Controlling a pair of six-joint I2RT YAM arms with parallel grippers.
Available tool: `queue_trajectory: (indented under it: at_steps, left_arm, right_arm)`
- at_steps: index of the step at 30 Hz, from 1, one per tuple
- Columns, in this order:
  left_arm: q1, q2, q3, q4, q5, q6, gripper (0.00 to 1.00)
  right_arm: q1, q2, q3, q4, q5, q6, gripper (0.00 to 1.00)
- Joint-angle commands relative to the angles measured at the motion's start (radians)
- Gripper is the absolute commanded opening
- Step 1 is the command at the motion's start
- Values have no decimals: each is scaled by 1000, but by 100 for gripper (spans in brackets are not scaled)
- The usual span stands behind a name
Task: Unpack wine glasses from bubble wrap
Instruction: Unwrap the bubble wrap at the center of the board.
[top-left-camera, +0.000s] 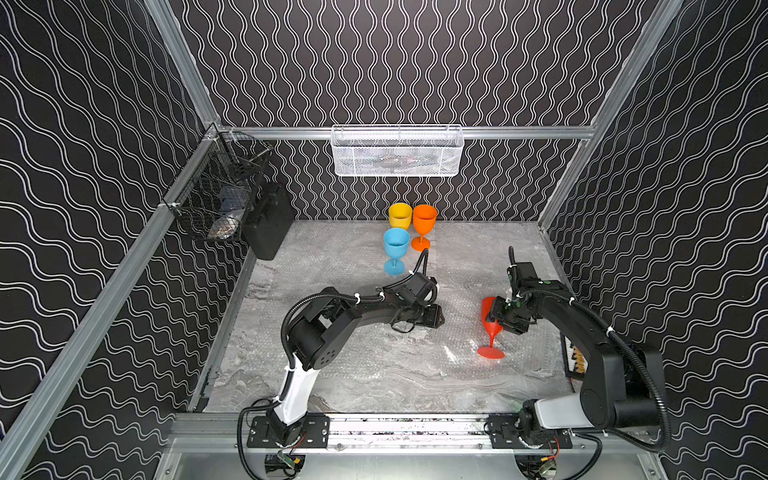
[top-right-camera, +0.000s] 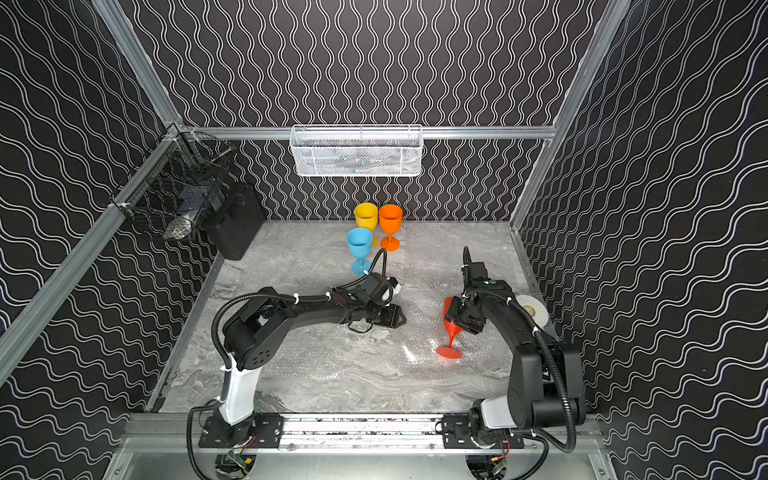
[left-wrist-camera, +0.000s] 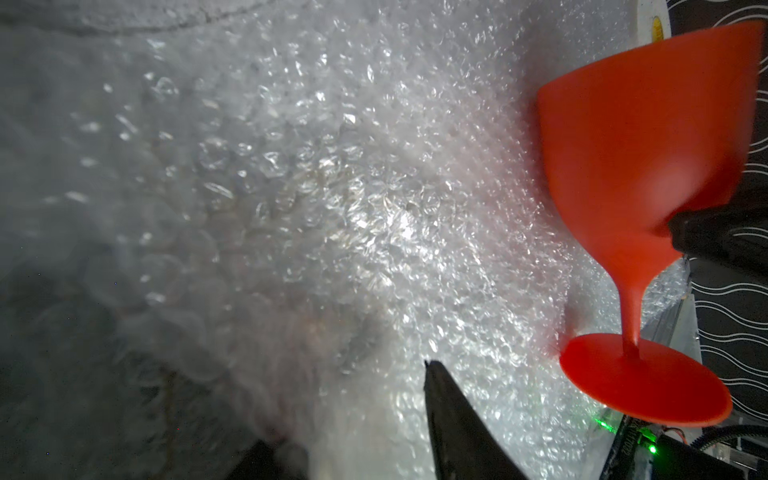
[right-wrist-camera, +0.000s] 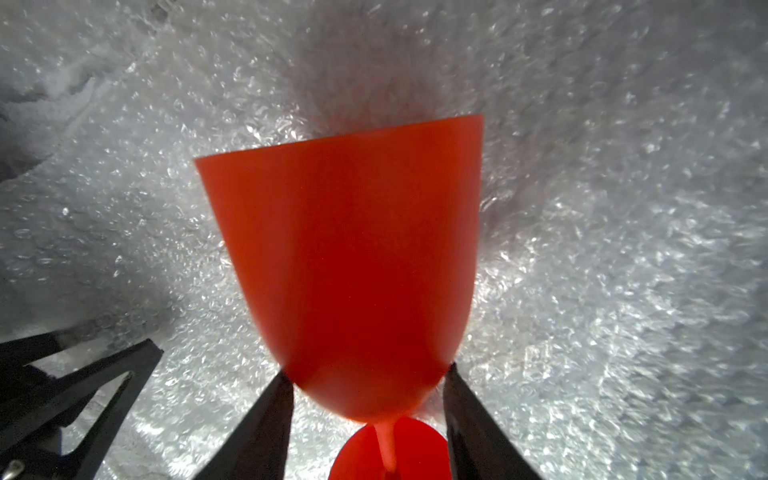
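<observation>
The right gripper (right-wrist-camera: 368, 370) is part open around one red glass (right-wrist-camera: 345, 249), tilted over bubble wrap (left-wrist-camera: 332, 187) on the table (top-left-camera: 374, 390), the left gripper (top-left-camera: 434, 318) hanging jaws-parted, three others standing behind: yellow glass (top-left-camera: 400, 215), orange glass (top-left-camera: 424, 220), light blue glass (top-left-camera: 396, 245).

Glary bubble wrap (left-wrist-camera: 374, 216), blurred edges.

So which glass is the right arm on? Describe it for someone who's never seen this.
Start at the table spread with wrap and look to the robot's right. The red glass leans there, bowl between the right tool's parted jaws. It alone is red and tilted; the yellow, orange and blue ones stand upright together farther back.
</observation>
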Motion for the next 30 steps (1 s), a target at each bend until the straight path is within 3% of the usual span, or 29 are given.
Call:
queue_trajectory:
  at_steps: [1,18,30]
  left_arm:
    - [1,2,3,-26,-14,30,44]
    - [10,97,115,-62,-45,56,44]
    - [16,15,93,-138,-114,98,52]
  right_arm:
    - [-2,-3,-5,-13,21,3,54]
    - [-2,-8,-2,10,-13,0,54]
    - [-2,25,20,19,21,-12,74]
